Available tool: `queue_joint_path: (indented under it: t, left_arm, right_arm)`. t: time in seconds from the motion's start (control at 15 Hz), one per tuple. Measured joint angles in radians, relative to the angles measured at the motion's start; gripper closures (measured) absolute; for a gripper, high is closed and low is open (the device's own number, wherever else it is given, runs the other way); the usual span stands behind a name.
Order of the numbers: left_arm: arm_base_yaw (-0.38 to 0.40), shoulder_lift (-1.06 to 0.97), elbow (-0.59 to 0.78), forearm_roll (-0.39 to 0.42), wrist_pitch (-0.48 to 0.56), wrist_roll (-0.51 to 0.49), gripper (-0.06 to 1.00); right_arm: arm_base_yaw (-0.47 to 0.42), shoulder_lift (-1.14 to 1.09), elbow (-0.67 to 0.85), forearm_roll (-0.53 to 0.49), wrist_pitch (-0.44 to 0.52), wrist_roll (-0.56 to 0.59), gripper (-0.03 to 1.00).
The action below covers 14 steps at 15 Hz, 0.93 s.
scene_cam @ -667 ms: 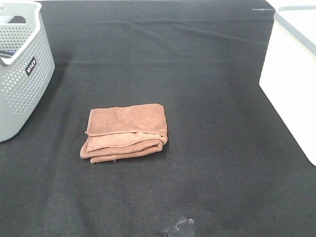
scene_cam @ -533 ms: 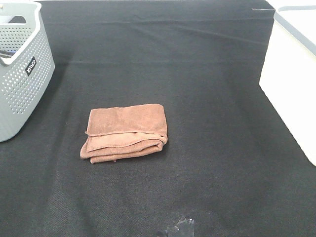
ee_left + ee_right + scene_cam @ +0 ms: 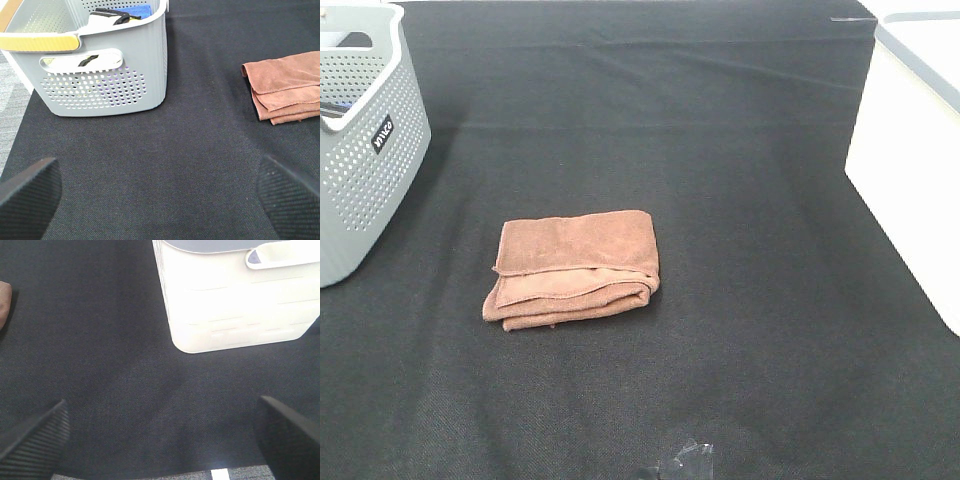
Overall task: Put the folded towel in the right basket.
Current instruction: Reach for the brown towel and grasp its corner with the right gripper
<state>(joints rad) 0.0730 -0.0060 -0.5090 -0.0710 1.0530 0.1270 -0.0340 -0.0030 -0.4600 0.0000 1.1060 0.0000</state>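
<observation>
A folded brown towel (image 3: 575,265) lies flat on the black cloth, left of the middle. It also shows in the left wrist view (image 3: 287,87), and its edge shows in the right wrist view (image 3: 4,302). The right basket (image 3: 910,170) is white and stands at the right edge; the right wrist view (image 3: 235,300) shows it close ahead. My left gripper (image 3: 160,200) is open and empty, well short of the towel. My right gripper (image 3: 160,440) is open and empty, in front of the white basket.
A grey perforated basket (image 3: 365,150) stands at the far left, holding blue and white items (image 3: 122,12). A small dark glossy part (image 3: 685,460) pokes in at the bottom edge of the high view. The black cloth's (image 3: 150,390) front edge shows in the right wrist view.
The dark part at the bottom edge of the high view has not shifted. The towel and both baskets have not moved.
</observation>
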Motion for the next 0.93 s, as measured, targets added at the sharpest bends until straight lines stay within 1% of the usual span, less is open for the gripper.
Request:
queue_joint_path:
  t: [0.93]
  left_arm:
    - [0.000, 0.000, 0.000, 0.000, 0.000, 0.000, -0.05]
  right_arm:
    - [0.000, 0.000, 0.000, 0.000, 0.000, -0.007, 0.01]
